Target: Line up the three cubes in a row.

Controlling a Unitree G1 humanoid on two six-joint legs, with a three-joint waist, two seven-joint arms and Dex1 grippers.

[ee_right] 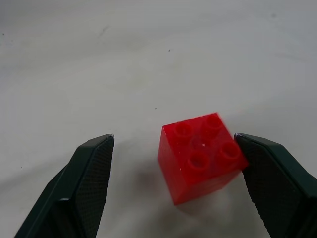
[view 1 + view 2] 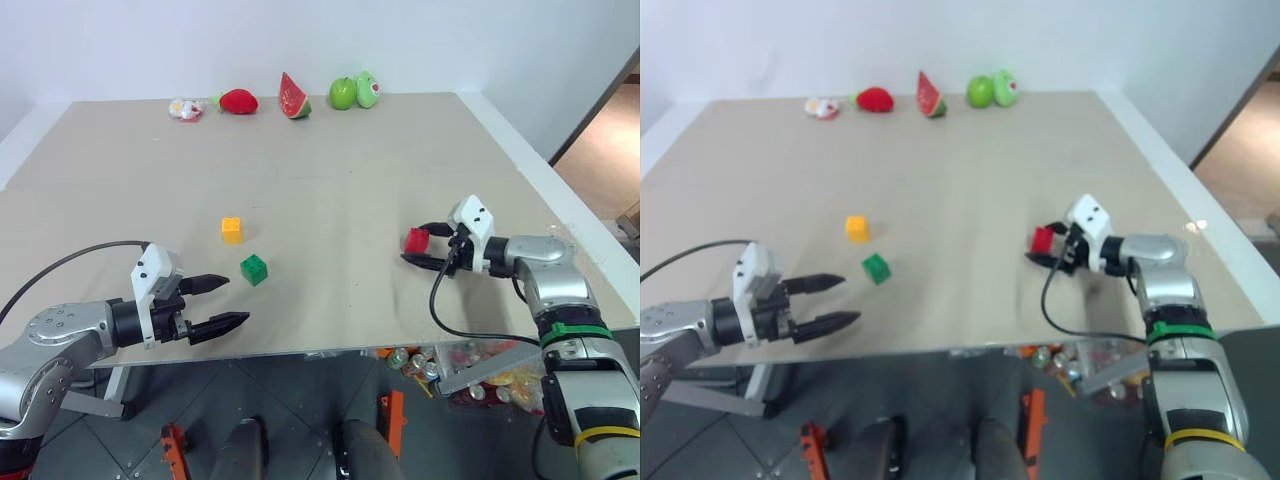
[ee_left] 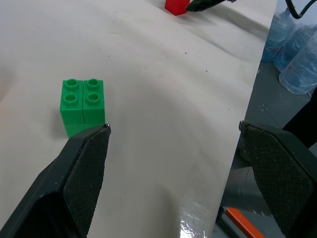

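Three studded cubes rest on the tan table point(image 2: 330, 190). The red cube point(image 2: 417, 240) sits at the right, between the fingers of my open right gripper point(image 2: 415, 244). In the right wrist view the red cube point(image 1: 200, 156) lies close against one finger point(image 1: 277, 183), with a wide gap to the other. The green cube point(image 2: 254, 269) and the yellow-orange cube point(image 2: 232, 229) stand left of centre, a short way apart. My left gripper point(image 2: 235, 300) hangs open over the front edge, just short of the green cube point(image 3: 81, 104), holding nothing.
Along the far edge lie a small white toy point(image 2: 185, 109), a strawberry point(image 2: 238, 100), a watermelon slice point(image 2: 294, 97) and a green apple point(image 2: 343, 93). Plastic bottles point(image 2: 440, 360) lie on the floor under the front right of the table.
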